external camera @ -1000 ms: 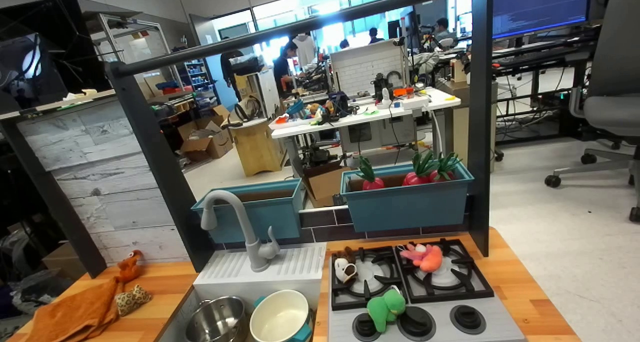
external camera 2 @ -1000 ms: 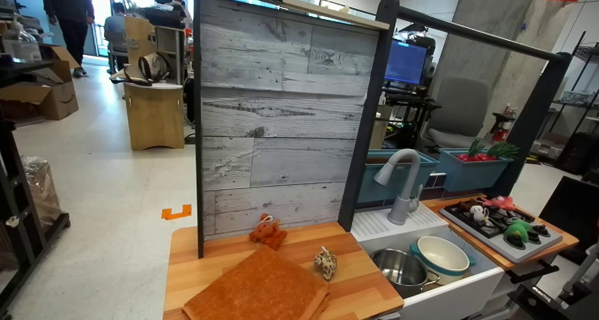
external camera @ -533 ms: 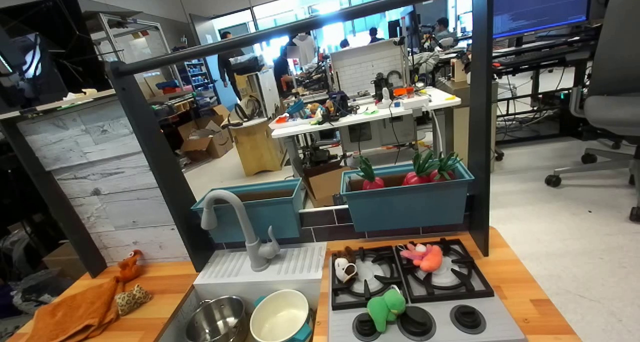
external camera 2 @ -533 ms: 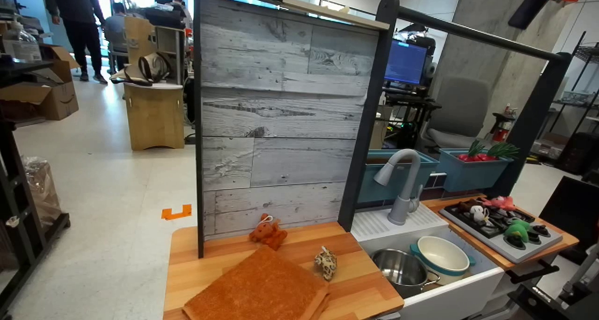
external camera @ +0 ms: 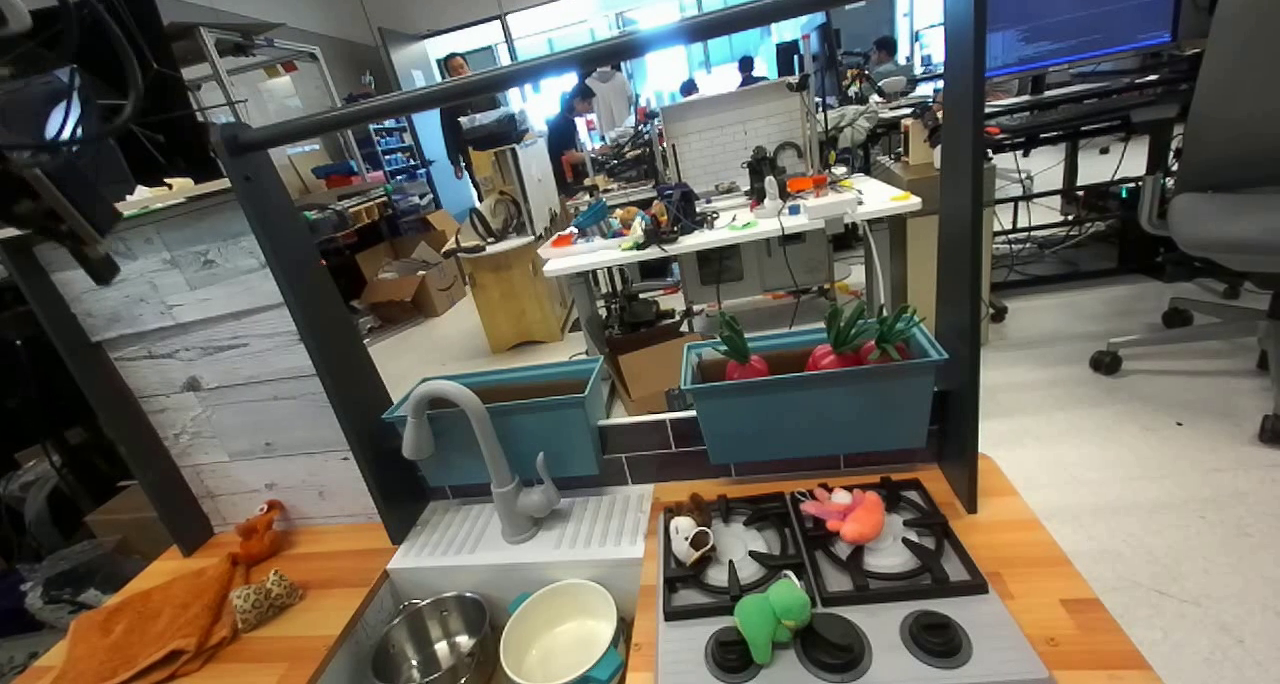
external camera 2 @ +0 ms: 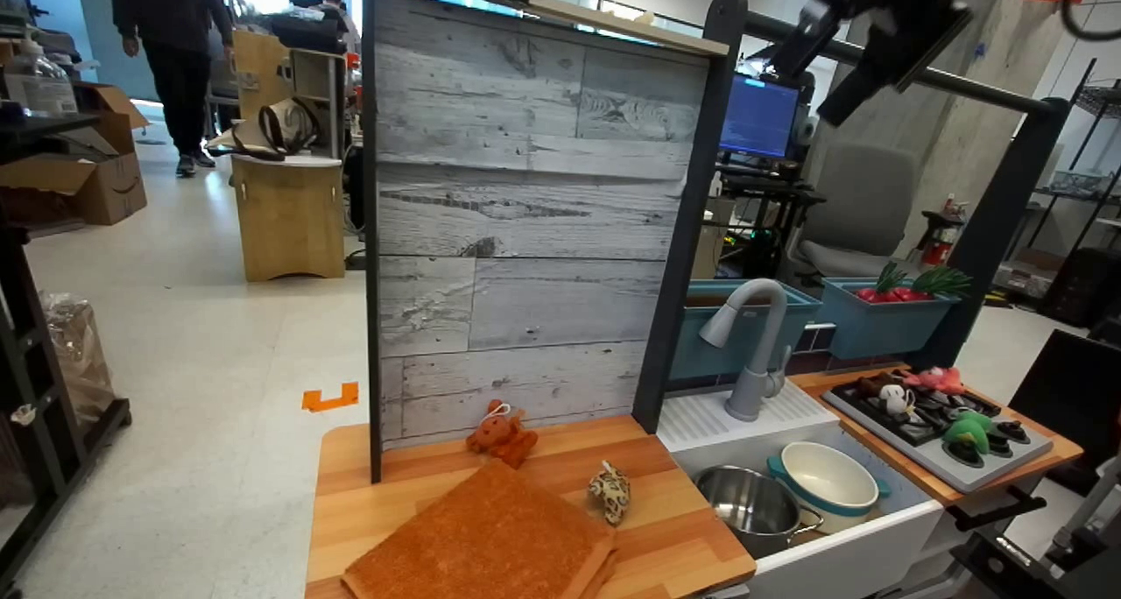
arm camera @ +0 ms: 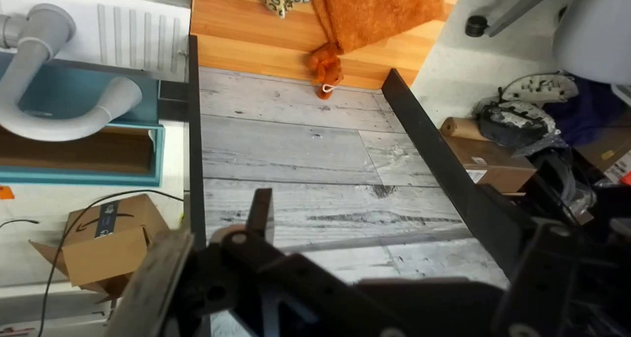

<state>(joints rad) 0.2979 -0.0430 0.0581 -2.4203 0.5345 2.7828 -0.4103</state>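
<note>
Jaws hang high before the grey plank panel [arm camera: 305, 154], spread wide, nothing showing btwn them. Nearest loose thing (far as the wrist view tells) is the orange plush [arm camera: 325, 68], on the bench [arm camera: 236, 21] at the panel's foot: it lies well ahead of the jaws' ends, twd the top of that view, btwn the two sideways but closer to the L one's line. Its long axis seems to run roughly w/ the jaws' pointing, tho its lumpy limbs make that approx only. It sits right by a corner of the orange towel [external camera 2: 490, 538]; touching or not, can't tell. The leopard plush [external camera 2: 610, 494] is just beside the towel, on the sink [external camera 2: 841, 564] side, long axis more crosswise in the wrist view.

Edges: a dark post [arm camera: 195, 130] bounds the panel on the L of that view, a slanting post [arm camera: 438, 150] on the R; past the L one come the grey faucet [arm camera: 49, 129] & blue planter [arm camera: 98, 176]. In an exterior view a steel pot [external camera 2: 749, 503] stands in the sink, beyond the bench's edge. Room for moving looks best in front of the panel face, btwn the posts; tightest low down, where plush, towel corner & panel foot crowd together
</note>
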